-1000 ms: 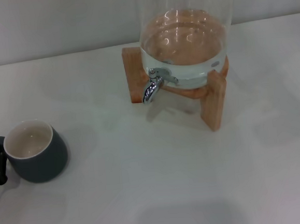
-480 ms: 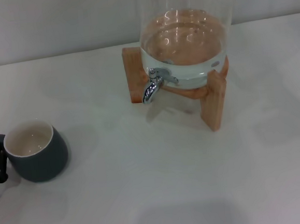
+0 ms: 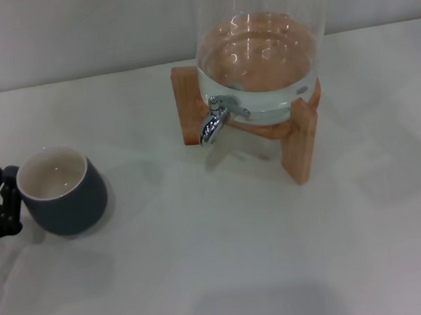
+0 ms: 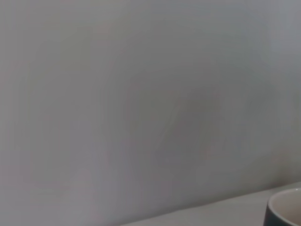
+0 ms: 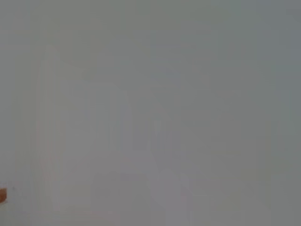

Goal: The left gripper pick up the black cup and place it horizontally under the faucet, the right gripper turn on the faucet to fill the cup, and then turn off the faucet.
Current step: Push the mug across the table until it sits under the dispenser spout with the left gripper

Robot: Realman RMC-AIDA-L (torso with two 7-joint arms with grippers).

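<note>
Gripping rounded black cup (image 3: pixel 64 191), seemingly

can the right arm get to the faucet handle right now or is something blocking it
Probably yes. The faucet juts out from the front of the glass dispenser with bare table around it. The black cup, at the left end effector, sits well off to the left. The right arm itself isn't in view.

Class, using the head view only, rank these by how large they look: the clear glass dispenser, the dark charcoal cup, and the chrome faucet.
1. Clear glass dispenser, largest though cropped at the top.
2. Dark charcoal cup.
3. Chrome faucet, smallest.
</note>
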